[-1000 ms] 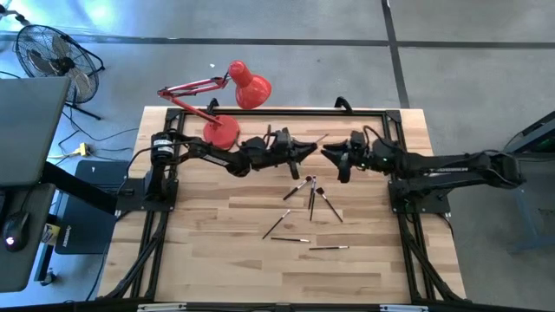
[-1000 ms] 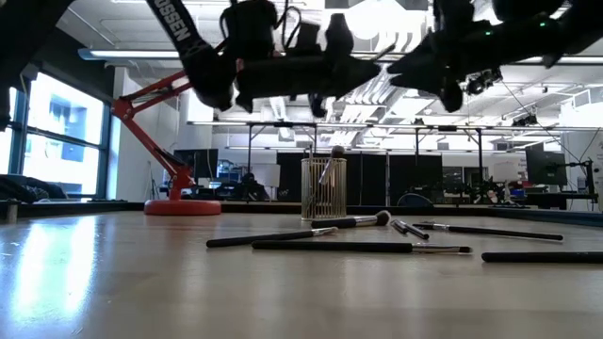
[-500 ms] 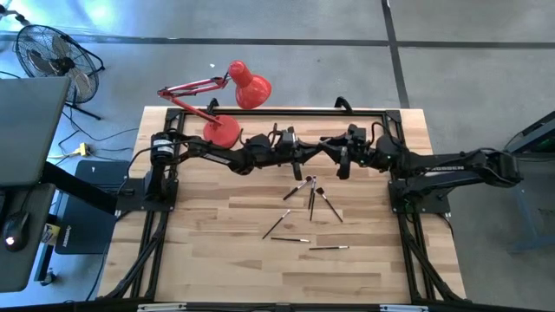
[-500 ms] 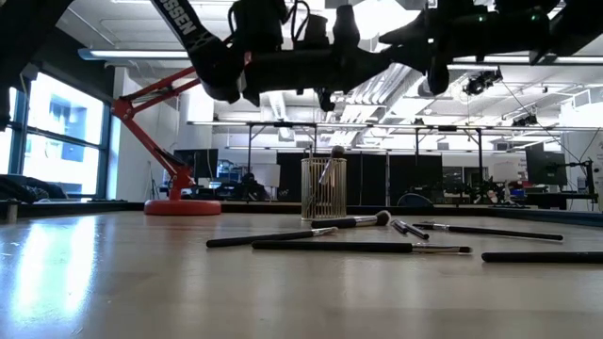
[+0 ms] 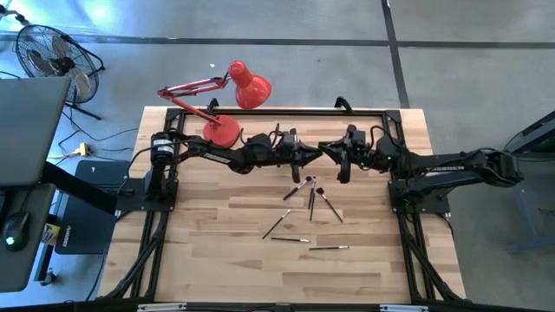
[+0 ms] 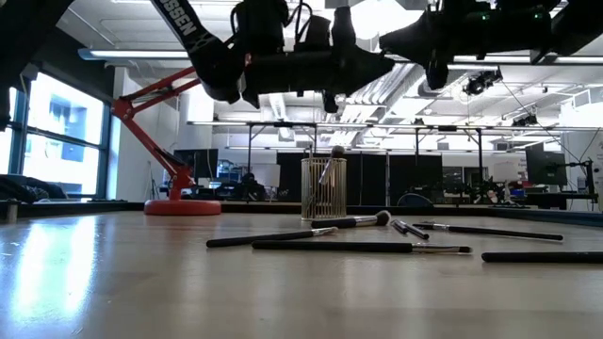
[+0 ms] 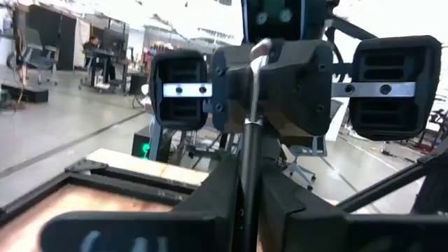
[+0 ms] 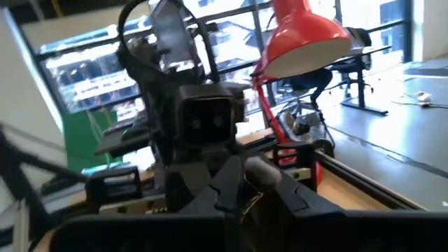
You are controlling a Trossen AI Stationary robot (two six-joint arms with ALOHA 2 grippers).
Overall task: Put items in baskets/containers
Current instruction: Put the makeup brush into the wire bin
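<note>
Closest to me is the brush (image 7: 248, 140) I hold in the air: its handle runs out between the fingers of my left gripper (image 5: 309, 155), which lie tight against it. Its far end sits in my right gripper (image 5: 326, 152), whose jaws have closed on it head-on, so both ends look pinched at once. I judge this a hand-over in mid-air, above the back half of the table (image 5: 217, 251). The next move should be for my left jaws to let go cleanly, without dragging the handle askew. Then my left gripper can take the brush again at a new angle, my right can let go, and my left arm can lower it into the cup. Below and in front of my arms, the loose brushes (image 5: 310, 199) lie scattered flat on the wood, some crossing each other, none yet dealt with. Behind them in the low view stands the gold wire cup (image 6: 323, 188), upright, with one brush leaning inside, its head above the rim. Farthest off, the red lamp (image 5: 236, 95) stands at the back left corner.
</note>
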